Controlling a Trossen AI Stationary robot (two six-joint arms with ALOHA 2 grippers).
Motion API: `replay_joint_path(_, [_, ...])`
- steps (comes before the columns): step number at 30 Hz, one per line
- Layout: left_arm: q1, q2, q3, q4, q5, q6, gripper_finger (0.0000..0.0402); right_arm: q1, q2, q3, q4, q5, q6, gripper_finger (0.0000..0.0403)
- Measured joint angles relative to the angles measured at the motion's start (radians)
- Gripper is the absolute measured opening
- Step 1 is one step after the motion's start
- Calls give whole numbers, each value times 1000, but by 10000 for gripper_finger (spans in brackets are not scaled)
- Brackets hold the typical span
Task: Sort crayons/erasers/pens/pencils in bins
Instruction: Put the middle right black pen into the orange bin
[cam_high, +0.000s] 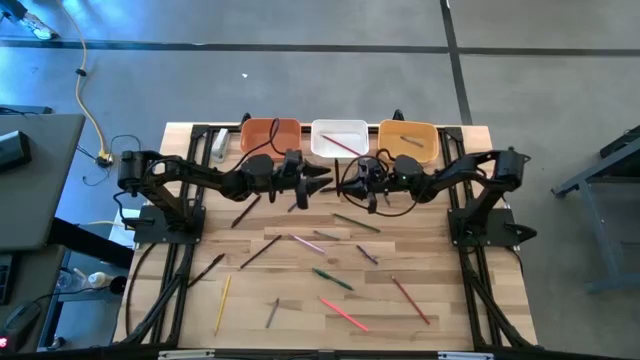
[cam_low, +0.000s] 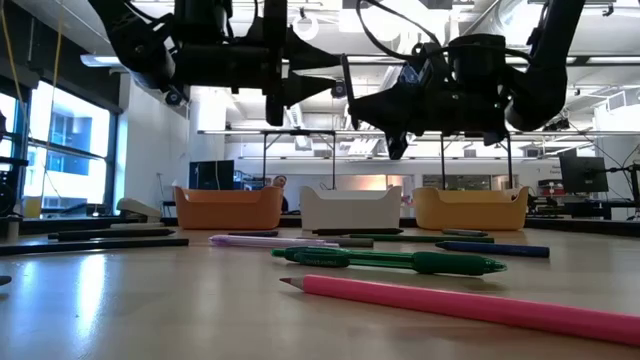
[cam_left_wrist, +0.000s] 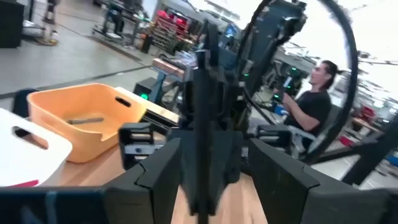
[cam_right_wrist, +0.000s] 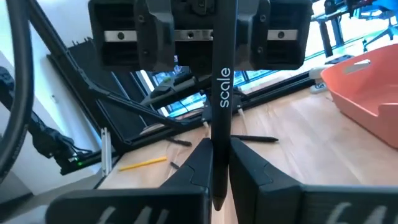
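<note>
Passing a black pen (cam_right_wrist: 219, 134) above the table's far edge: right gripper (cam_high: 352, 184) clamped on it, left gripper (cam_high: 322, 178) spread wide, empty. Risking a drop short of the bins (cam_high: 339, 141) if tilted.

left tool (cam_high: 325, 176) spread (mid-air), right tool (cam_high: 352, 187) clamped

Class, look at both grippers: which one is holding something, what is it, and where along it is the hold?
The right gripper is shut on a black pen marked "scale", gripping near one end. The left gripper is open just short of the same pen, not clamping it.
</note>
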Motion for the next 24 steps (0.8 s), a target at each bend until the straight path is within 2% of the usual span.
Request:
replay_joint_path(5, [1,0,0,-5,-27,-4,179,19,5,15,2,-3,9,14])
replay_joint_path(19, [0,0,69,1,-2,41,177,57,5,38,-28,-17,18,14])
replay_joint_path(24, [0,0,75,1,25,42,154,68,5,53,-42,-27,14,14])
